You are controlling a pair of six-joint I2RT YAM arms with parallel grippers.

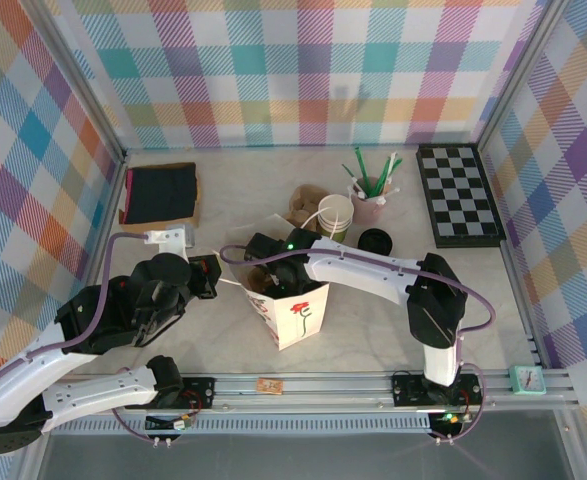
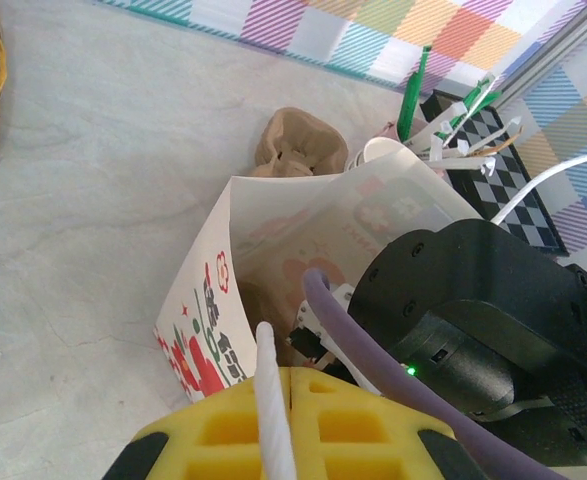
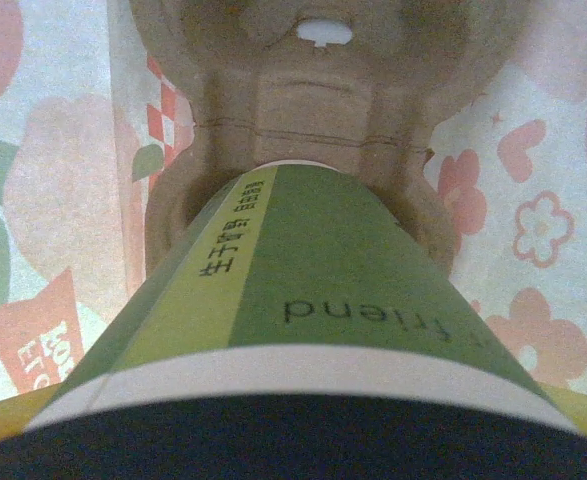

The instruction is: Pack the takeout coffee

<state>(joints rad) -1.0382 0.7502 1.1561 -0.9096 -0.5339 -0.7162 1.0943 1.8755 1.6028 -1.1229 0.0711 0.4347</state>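
Observation:
The takeout coffee (image 3: 323, 270), a green paper cup with a white rim and black lid, fills the right wrist view close up. Its base rests in a brown pulp carrier (image 3: 313, 100) inside the white flowered paper bag (image 1: 298, 315). My right gripper (image 1: 270, 275) reaches down into the bag's mouth, holding the cup near its lid; its fingers are hidden. My left gripper (image 2: 291, 385) is at the bag's left edge, its yellow pads (image 2: 223, 430) shut on the bag's white twisted handle (image 2: 269, 390).
Behind the bag stand a stack of white-and-green cups (image 1: 335, 215), a crumpled brown piece (image 1: 303, 200), a pink cup of straws (image 1: 370, 200) and a loose black lid (image 1: 375, 240). A chessboard (image 1: 458, 195) lies back right, a black cloth (image 1: 161, 193) back left.

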